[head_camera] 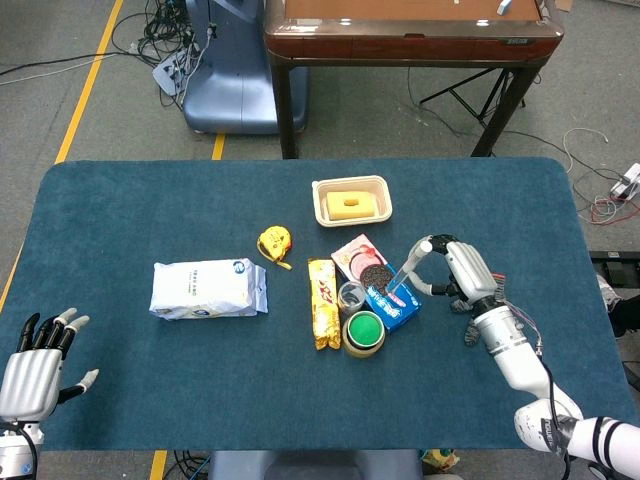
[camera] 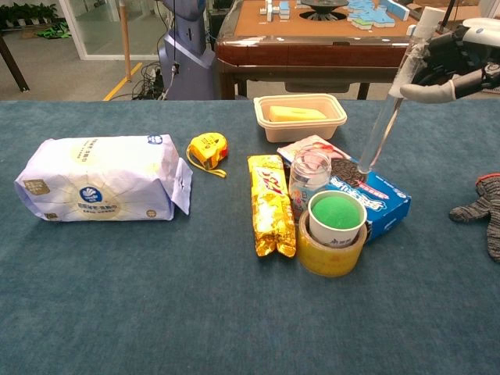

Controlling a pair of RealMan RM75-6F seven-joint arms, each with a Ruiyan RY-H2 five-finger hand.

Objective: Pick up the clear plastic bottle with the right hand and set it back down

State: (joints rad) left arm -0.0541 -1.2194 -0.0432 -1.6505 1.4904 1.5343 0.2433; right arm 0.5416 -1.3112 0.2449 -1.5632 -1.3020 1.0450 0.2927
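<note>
The clear plastic bottle [camera: 387, 101] is a slim, tube-like container with a white cap. My right hand [camera: 457, 58] grips it near the top, above the table's right side. It leans to the right, and its lower end touches or hovers just over the blue cookie box [camera: 383, 199]. In the head view the right hand [head_camera: 455, 272] sits just right of that box [head_camera: 395, 300], with the bottle [head_camera: 408, 272] slanting down toward it. My left hand [head_camera: 35, 365] hangs open off the table's near left corner, holding nothing.
A small clear jar [camera: 309, 176], a tape roll with a green-topped cup [camera: 332, 234] and a yellow snack bar [camera: 270, 203] crowd the box. Behind it stands a cream tray [camera: 301, 125]. A yellow tape measure [camera: 207, 148] and a white pack [camera: 98, 178] lie to the left, a grey glove [camera: 484, 203] to the right.
</note>
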